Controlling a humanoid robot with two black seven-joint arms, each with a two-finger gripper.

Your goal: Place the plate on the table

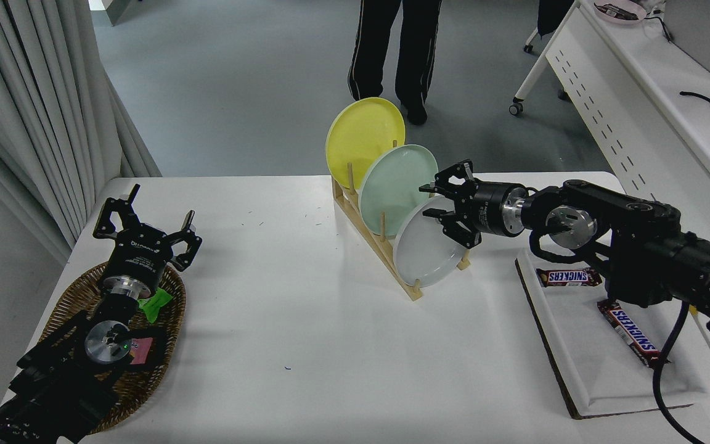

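The pale grey-white plate [424, 254] stands on edge in the front slot of a wooden rack [378, 246] on the white table [306, 345]. A mint green plate [394, 182] and a yellow plate [362, 137] stand behind it. My right gripper [434, 206] is open at the grey-white plate's upper right rim, with one finger above the rim and one in front of the plate's face. My left gripper [145, 222] is open and parked at the lower left, above a wicker basket [77, 296].
A white tray [583, 364] at the right holds two Snickers bars [632, 330]. The basket holds green and pink items. A person's legs [392, 49] stand beyond the table's far edge. A white desk [638, 92] is at the upper right.
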